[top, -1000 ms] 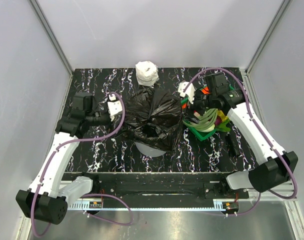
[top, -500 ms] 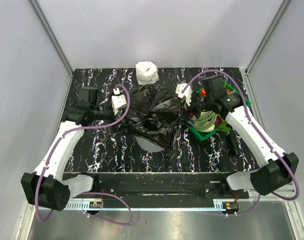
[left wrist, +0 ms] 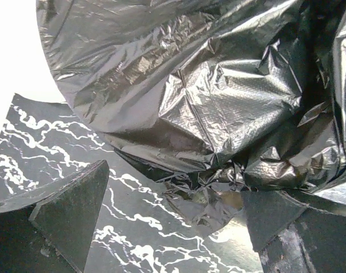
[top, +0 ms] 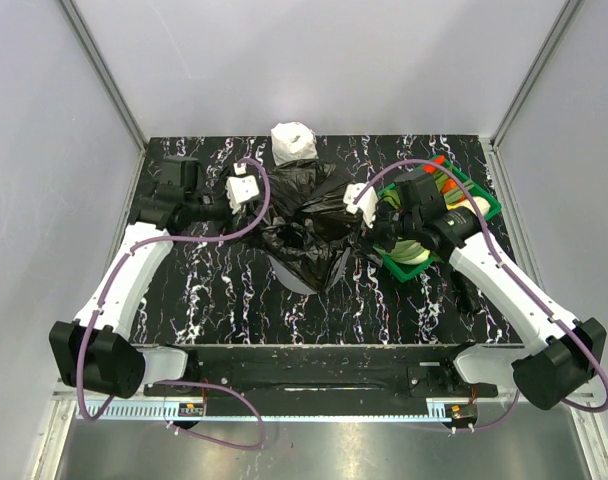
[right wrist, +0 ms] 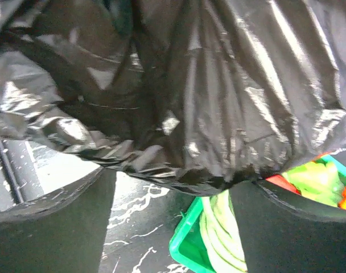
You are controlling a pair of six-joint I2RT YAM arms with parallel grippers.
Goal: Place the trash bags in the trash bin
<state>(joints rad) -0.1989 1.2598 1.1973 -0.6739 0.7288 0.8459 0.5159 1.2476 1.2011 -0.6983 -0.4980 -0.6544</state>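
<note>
one sheet of thin, glossy, crinkled black film, the trash bags (top: 304, 225), draped over the round, pale-grey trash bin (top: 296, 283) at mid-table, with only a smooth crescent of wall showing. at its left edge, left gripper (top: 246, 188), dark wedge-shaped fingers (left wrist: 70, 210) spread wide, grasping nothing. at its right edge, right gripper (top: 361, 198), fingers apart on either side of a bunched hem, not clamped. just beside, green rectangular basket (top: 489, 207) of vegetables; behind, small white wrapped roll (top: 294, 142).
</note>
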